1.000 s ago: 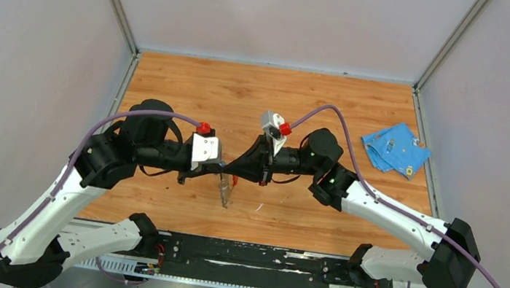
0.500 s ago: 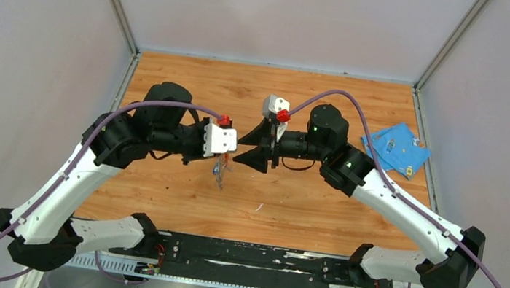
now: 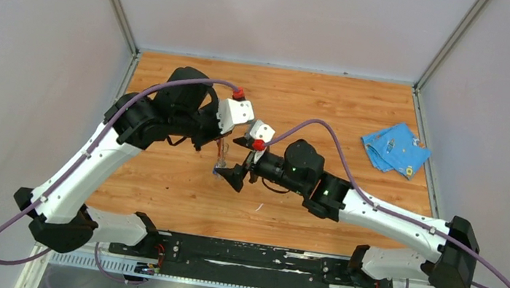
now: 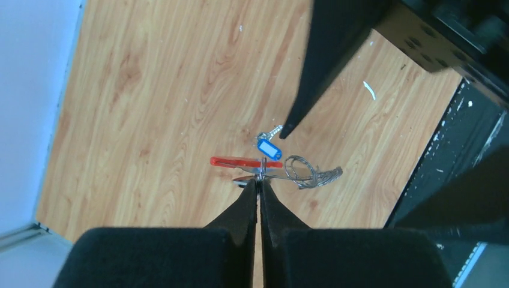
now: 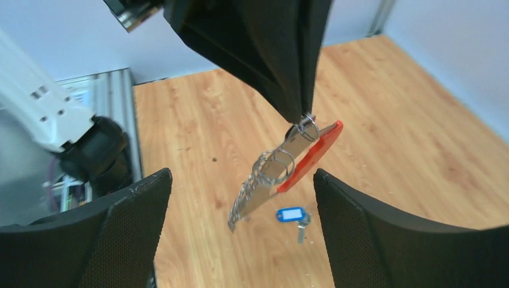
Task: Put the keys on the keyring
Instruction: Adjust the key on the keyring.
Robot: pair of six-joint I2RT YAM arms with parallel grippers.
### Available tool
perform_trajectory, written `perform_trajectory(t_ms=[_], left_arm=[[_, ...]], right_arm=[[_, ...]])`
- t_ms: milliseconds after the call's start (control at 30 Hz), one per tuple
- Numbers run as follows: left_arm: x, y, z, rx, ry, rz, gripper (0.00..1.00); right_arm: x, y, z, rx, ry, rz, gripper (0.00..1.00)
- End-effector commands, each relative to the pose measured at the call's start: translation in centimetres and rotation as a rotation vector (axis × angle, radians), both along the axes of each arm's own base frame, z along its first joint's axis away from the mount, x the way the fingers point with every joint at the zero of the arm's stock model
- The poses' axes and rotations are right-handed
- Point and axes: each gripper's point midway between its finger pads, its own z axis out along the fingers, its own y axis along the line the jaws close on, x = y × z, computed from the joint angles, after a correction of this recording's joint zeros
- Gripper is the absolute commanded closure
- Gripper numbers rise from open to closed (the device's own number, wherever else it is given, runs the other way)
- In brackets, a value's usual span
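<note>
The keyring [image 5: 287,165], a red and silvery strap with a wire coil, hangs in the air from its small metal ring. My left gripper [image 4: 259,183] is shut on that ring, and its fingertips [image 5: 298,111] come down from above in the right wrist view. A key with a blue head [image 5: 292,215] lies flat on the wood below the strap, also seen as the blue key [image 4: 269,148] from the left wrist. My right gripper [image 5: 240,180] is open wide, one finger on each side of the hanging keyring [image 3: 221,156], touching nothing.
A crumpled blue cloth [image 3: 395,148] with small items on it lies at the table's right edge. One black finger of the right gripper [image 4: 315,72] shows beside the blue key in the left wrist view, but is high above the table. The dark base rail [image 3: 246,254] runs along the near edge.
The right gripper has gone from shut to wide open and turned. The left gripper has carried the keyring toward the far side.
</note>
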Motion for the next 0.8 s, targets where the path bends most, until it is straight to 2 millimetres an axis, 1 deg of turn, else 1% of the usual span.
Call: perform_trajectory(t_ms=[0, 67, 200, 233, 300, 400, 433, 567, 700, 767], left_arm=[[0.4, -0.2, 0.7, -0.054, 0.053, 0.126, 1.00], [0.4, -0.3, 1.3, -0.077, 0.056, 0.147, 1.00], [0.3, -0.3, 2.2, -0.115, 0.059, 0.171, 1.00], [0.2, -0.4, 2.3, -0.123, 0.066, 0.172, 1.00], [-0.1, -0.7, 2.4, -0.140, 0.081, 0.163, 1.00], [-0.3, -0.8, 2.6, -0.148, 0.084, 0.159, 1.00], [-0.3, -0.8, 2.6, -0.152, 0.085, 0.159, 1.00], [-0.5, -0.9, 2.9, -0.166, 0.093, 0.158, 1.00], [-0.3, -0.7, 2.8, -0.171, 0.096, 0.188, 1.00], [0.0, -0.5, 2.5, -0.164, 0.094, 0.214, 1.00]], right_arm=[[3.1, 0.0, 1.5, 0.043, -0.139, -0.263, 0.09], [3.8, -0.2, 1.1, 0.029, -0.172, -0.328, 0.07], [4.4, -0.1, -0.2, -0.003, -0.179, -0.363, 0.05], [4.5, -0.1, -0.6, -0.012, -0.184, -0.372, 0.06], [4.8, -0.1, -1.2, -0.018, -0.198, -0.385, 0.14], [4.9, -0.4, -1.2, 0.007, -0.222, -0.399, 0.30], [4.8, -0.4, -1.2, 0.013, -0.229, -0.394, 0.37], [4.7, -0.5, -0.8, 0.018, -0.257, -0.381, 0.75], [4.6, -0.7, -0.2, 0.023, -0.286, -0.383, 0.97], [4.5, -0.7, 0.1, 0.023, -0.300, -0.387, 0.99]])
